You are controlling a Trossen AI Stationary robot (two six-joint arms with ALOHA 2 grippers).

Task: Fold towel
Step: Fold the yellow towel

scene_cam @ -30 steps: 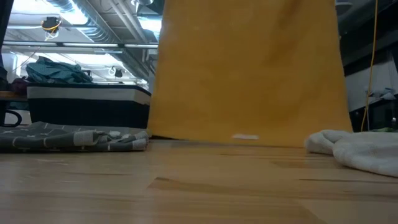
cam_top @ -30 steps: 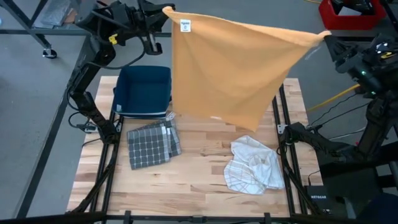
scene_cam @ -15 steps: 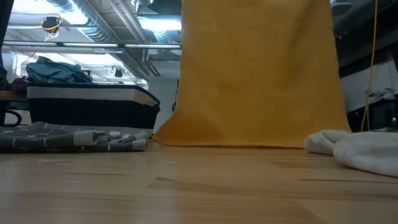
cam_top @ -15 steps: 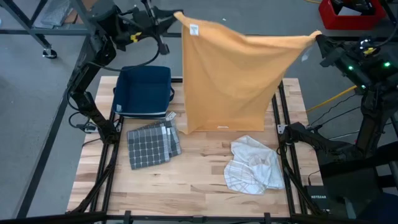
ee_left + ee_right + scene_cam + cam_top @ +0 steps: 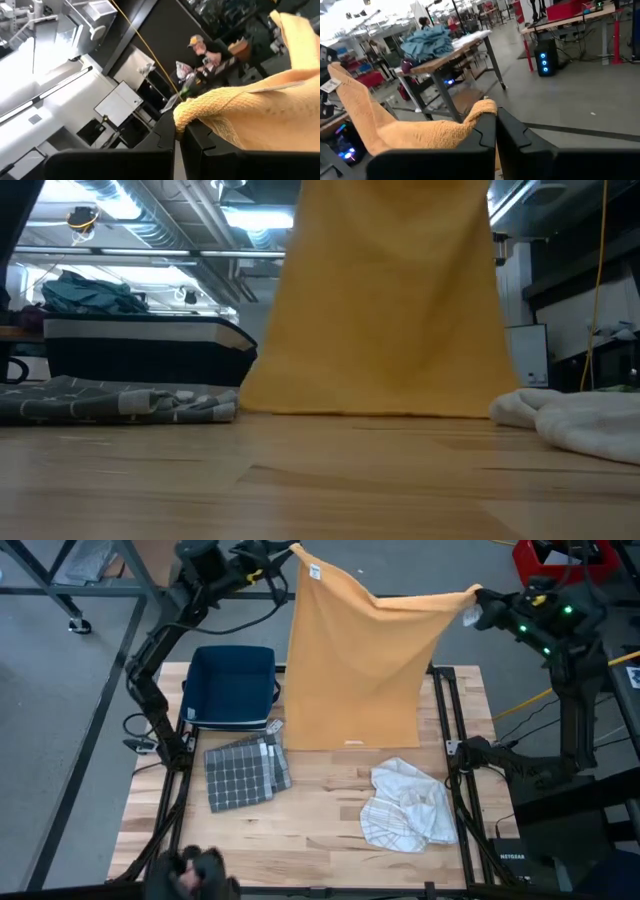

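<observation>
An orange towel (image 5: 355,660) hangs spread between my two grippers above the table's far half, a white tag (image 5: 314,572) near its top left corner. Its bottom edge (image 5: 370,412) meets the wooden table (image 5: 310,820). My left gripper (image 5: 288,554) is shut on the towel's top left corner, high over the far edge. Shut on the top right corner is my right gripper (image 5: 476,610). The top edge sags between them. My left gripper pinches the towel's top left corner (image 5: 186,114) between its two fingers, coming about level. The towel hangs below it. My right gripper pinches the top right corner (image 5: 484,108) between its two fingers, roughly level from the table's right. The cloth hangs down with its bottom edge at the tabletop.
A dark blue bin (image 5: 232,686) sits at the far left. A folded grey checked towel (image 5: 245,772) lies in front of it. A crumpled white cloth (image 5: 408,806) lies at the near right. Bare wood shows at the table's near middle. A dark shape (image 5: 190,868) shows at the near left edge.
Both grippers have moved toward each other and lower, staying shut on the corners. The towel, which hung slanted, has narrowed until it hangs straight with its bottom edge at the tabletop.
</observation>
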